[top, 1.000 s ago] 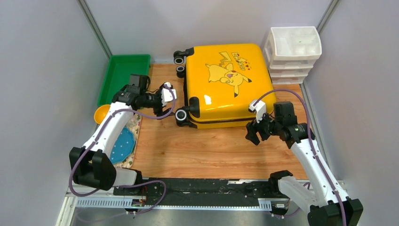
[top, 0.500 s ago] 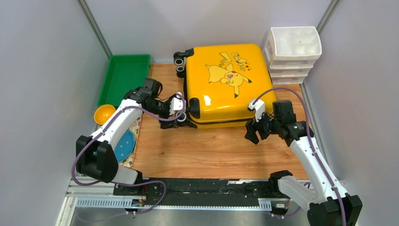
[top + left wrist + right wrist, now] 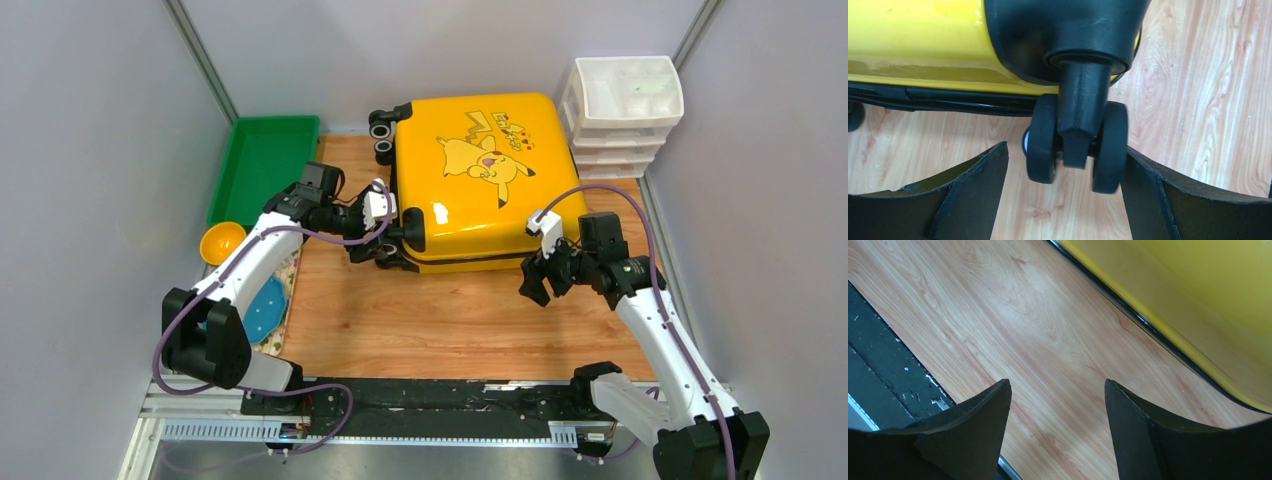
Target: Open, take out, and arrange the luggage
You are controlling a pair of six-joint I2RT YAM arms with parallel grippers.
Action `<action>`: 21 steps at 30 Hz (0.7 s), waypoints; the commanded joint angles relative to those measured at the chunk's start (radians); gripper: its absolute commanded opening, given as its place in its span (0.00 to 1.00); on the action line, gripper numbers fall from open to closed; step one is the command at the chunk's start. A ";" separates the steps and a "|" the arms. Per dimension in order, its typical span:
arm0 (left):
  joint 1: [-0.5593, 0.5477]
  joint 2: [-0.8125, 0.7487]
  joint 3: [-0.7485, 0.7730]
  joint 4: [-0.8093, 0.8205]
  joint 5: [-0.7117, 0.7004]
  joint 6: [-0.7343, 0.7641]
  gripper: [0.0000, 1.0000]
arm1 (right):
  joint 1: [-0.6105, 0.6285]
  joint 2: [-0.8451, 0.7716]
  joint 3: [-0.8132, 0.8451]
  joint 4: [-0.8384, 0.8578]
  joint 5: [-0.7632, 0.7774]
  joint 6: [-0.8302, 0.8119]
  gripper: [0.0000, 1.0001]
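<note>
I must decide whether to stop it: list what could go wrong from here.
1. The open left hand straddles a swivel wheel of the luggage; a grip there may slip as the wheel turns.
2. The luggage lies shut, so a pull could drag it whole.
3. The right hand is open over the table, steadying nothing.

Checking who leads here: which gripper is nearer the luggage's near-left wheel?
Left. The left gripper, open, straddles the wheel; the right gripper hovers open over the table beside the luggage's near right edge.
</note>
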 commanded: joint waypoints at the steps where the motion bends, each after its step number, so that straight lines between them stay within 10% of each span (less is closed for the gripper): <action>1: 0.000 0.003 -0.033 0.126 0.018 -0.065 0.88 | 0.003 -0.007 0.036 0.008 -0.015 0.012 0.72; 5: -0.001 0.006 -0.039 0.158 0.050 -0.063 0.85 | 0.002 -0.005 0.037 0.002 -0.020 0.010 0.72; 12: -0.005 0.017 -0.016 0.109 0.113 -0.017 0.51 | 0.002 -0.016 0.011 0.011 -0.042 0.010 0.72; 16: -0.003 0.015 0.033 0.028 0.185 -0.017 0.01 | 0.003 -0.051 -0.006 0.016 -0.054 -0.009 0.72; 21: 0.043 -0.026 0.081 0.197 0.231 -0.290 0.00 | 0.003 -0.163 -0.070 0.074 -0.058 -0.031 0.68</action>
